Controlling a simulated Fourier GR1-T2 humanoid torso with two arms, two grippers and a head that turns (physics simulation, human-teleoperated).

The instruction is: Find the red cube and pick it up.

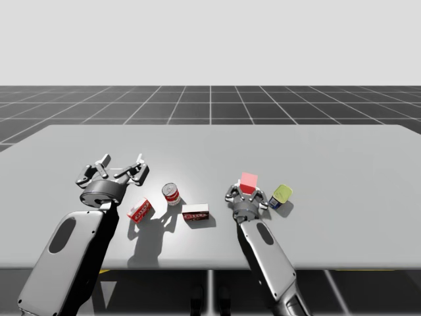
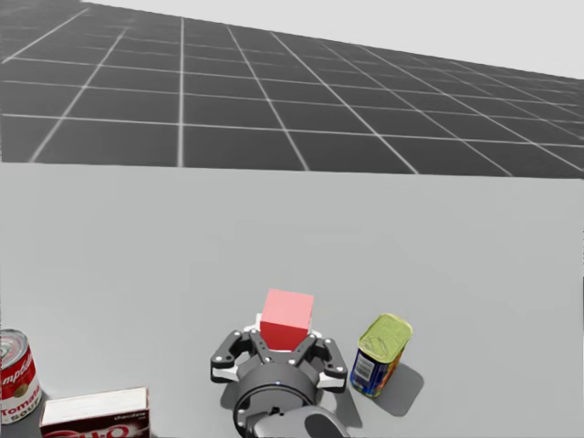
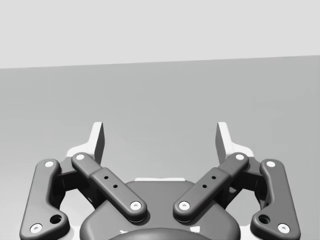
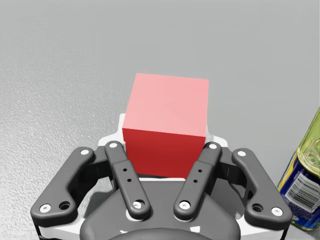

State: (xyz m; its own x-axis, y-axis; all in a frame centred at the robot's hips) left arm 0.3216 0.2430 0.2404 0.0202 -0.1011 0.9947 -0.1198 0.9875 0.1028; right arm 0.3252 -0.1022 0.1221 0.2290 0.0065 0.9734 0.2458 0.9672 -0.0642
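Fingers of my left tool (image 1: 120, 166) stand wide apart over bare counter (image 1: 329, 151). To its right sit a small red-and-white box (image 1: 140, 210), a red-and-white can (image 1: 171, 193) and a long red-and-white box (image 1: 195, 212). My right tool (image 2: 285, 347) clamps the red cube (image 4: 165, 122) from both sides. A yellow-topped blue can (image 2: 381, 354) leans just right of it.

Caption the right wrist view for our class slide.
Right gripper shut on the red cube, a blue can beside it.
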